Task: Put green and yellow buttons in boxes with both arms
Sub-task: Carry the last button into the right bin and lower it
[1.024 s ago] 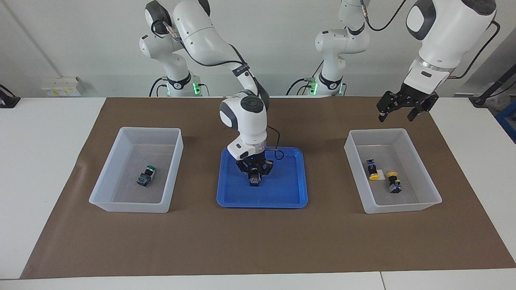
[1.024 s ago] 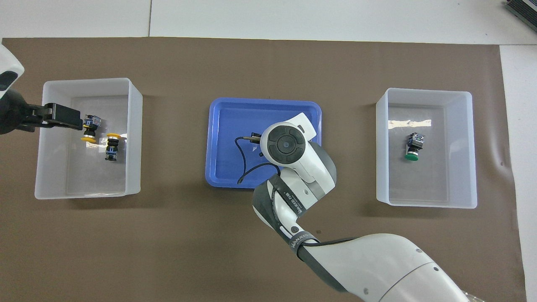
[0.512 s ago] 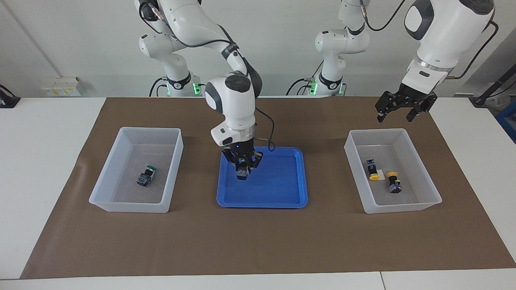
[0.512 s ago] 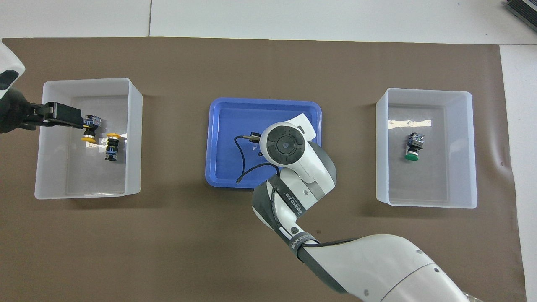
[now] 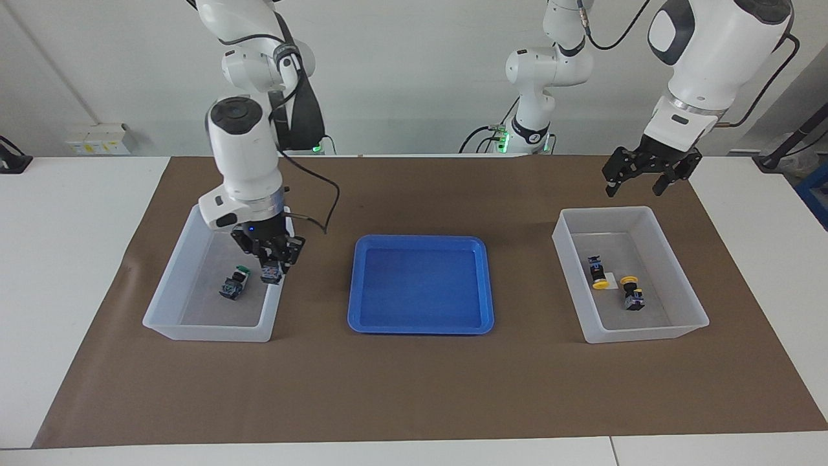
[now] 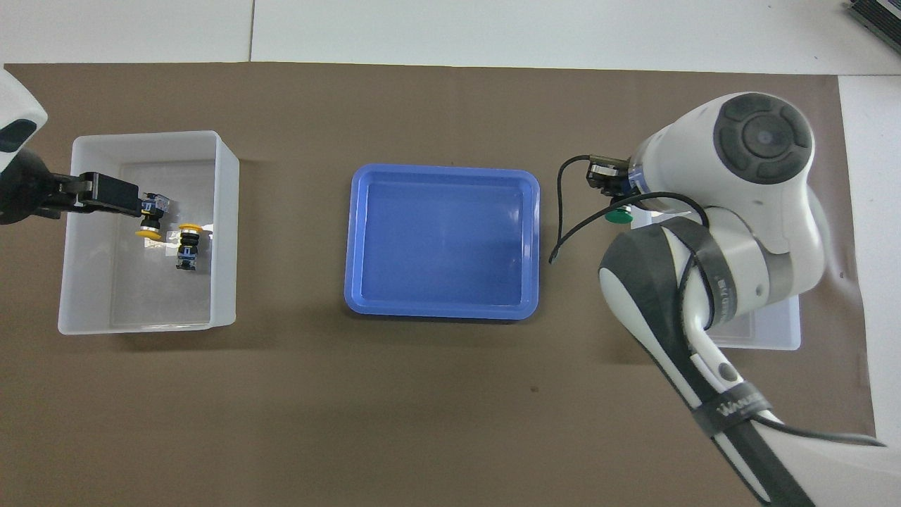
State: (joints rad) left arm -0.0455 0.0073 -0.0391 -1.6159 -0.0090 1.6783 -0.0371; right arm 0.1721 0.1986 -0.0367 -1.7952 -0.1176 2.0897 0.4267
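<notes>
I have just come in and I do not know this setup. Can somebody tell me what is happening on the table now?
Two robot arms sort pushbuttons into clear boxes. The right gripper holds a green button over the box at the right arm's end, where another green button already lies. The left gripper waits open above the other box, which holds two yellow buttons. Nothing lies in the blue tray between the boxes.

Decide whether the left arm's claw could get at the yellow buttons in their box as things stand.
Probably yes. The left claw hangs open in the air above the open-topped clear box, and the two yellow buttons lie uncovered on its floor. Nothing stands between claw and buttons, so a straight descent looks free.
</notes>
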